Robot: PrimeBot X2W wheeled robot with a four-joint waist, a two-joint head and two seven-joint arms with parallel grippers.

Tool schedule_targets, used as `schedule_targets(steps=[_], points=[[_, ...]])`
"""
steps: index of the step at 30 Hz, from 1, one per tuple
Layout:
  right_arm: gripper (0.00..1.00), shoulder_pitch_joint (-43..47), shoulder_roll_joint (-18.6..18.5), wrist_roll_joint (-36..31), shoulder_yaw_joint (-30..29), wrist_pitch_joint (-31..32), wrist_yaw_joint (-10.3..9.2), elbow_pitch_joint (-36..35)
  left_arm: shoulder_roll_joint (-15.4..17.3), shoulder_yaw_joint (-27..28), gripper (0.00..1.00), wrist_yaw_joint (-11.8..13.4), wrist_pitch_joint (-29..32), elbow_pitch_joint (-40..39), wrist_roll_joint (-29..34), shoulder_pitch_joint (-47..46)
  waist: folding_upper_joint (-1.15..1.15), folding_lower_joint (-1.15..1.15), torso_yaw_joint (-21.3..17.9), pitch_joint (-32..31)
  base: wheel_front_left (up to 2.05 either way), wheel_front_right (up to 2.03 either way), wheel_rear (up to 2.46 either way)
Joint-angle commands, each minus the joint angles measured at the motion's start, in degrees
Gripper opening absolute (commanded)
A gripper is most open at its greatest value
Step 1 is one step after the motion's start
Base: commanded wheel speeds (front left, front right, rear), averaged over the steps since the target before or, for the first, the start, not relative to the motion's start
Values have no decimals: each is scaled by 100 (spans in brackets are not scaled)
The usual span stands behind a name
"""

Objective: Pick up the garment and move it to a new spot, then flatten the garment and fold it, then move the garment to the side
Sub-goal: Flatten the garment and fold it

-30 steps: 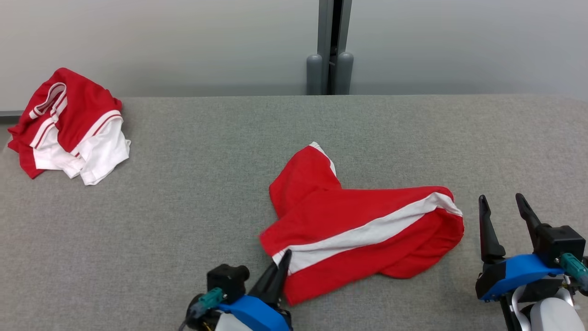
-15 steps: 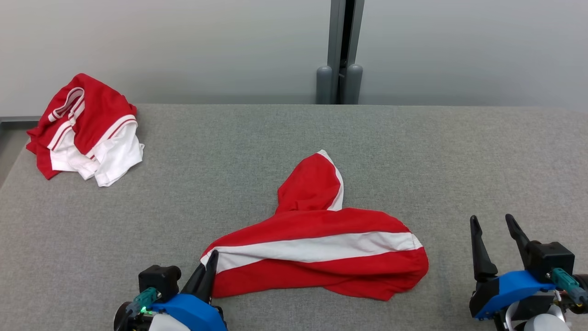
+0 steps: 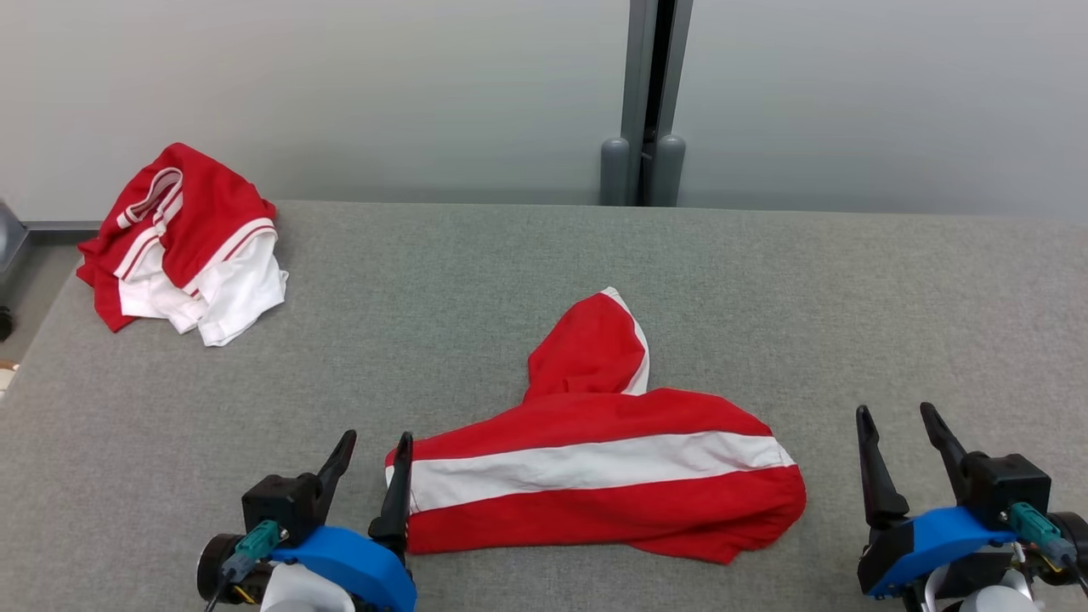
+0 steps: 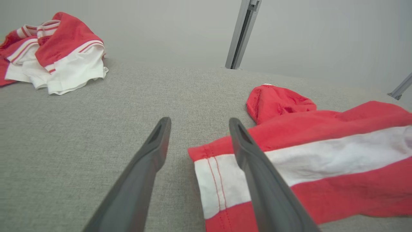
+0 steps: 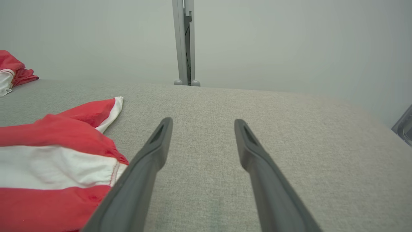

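A grey fabric-covered tabletop [image 3: 544,280] spreads across the head view, backed by a plain pale wall [image 3: 340,85]. The garment [image 3: 595,501], red with a broad white stripe running along it, lies near the front edge of the tabletop, roughly in the middle. Its long body stretches left to right, a rounded red flap with a white edge sticks up from it toward the wall, and its right end is bunched and rumpled. A second heap of red and white clothing [image 3: 187,238] sits crumpled at the far left corner, well apart from the garment. A grey upright post [image 3: 650,93] stands against the wall behind the middle of the tabletop. The left gripper [image 3: 376,438] sits low at the garment's left end with its fingers [image 4: 260,180] spread apart and gripping nothing. The stitched hem reaches into the gap between them, and one finger lies across the white stripe, though contact cannot be told. The right gripper [image 3: 894,410] hovers over bare tabletop near the garment's right end, its fingers likewise spread wide and empty.
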Motion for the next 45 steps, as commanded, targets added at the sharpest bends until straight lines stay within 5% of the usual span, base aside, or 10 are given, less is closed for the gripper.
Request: schedule_targets(steps=[1, 13, 34, 39, 45], points=[[100, 77, -1, 46, 6, -25, 1, -9, 17, 98, 100, 42, -29, -125, 100, 48, 0, 0, 32, -21, 0, 0, 0], [100, 274, -1, 414, 391, -150, 1, -38, -320, 870, 100, 177, -34, -1034, 606, 715, 0, 0, 212, -285, 0, 0, 0], [100, 109, -2, 524, 640, -276, 1, 252, -605, 1435, 100, -24, -35, -1037, 1109, 959, 0, 0, 201, -345, 0, 0, 0], [100, -12, -2, 484, 528, 49, 1, 239, -648, 1473, 100, -67, -35, -1000, 1154, 959, 0, 0, 206, -312, 0, 0, 0], [100, -241, -212, 956, 684, 1197, 1, 158, -676, 1491, 100, -108, -35, -977, 1221, 902, 0, 0, 216, -217, 0, 0, 0]])
